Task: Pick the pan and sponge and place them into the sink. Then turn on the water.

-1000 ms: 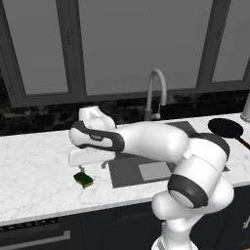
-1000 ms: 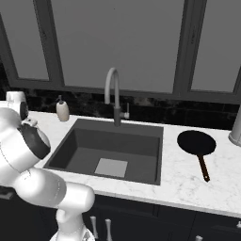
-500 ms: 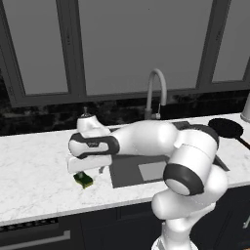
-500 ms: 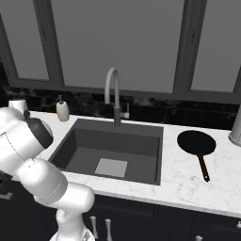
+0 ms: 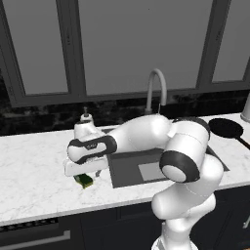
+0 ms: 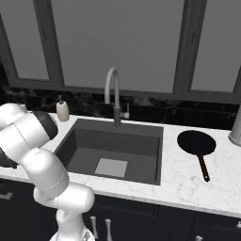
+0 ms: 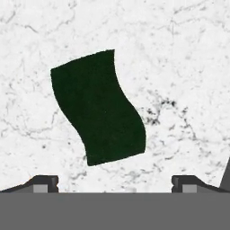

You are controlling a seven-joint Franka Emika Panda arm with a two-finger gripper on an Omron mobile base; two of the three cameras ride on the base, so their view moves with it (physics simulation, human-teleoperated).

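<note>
On the marble table, left of the sink, the sponge lies flat, dark green top up. The gripper hangs right above it, jaws wide apart and holding nothing, one fingertip on each side. Right of the sink rests the black pan, handle toward the table's front edge.
</note>
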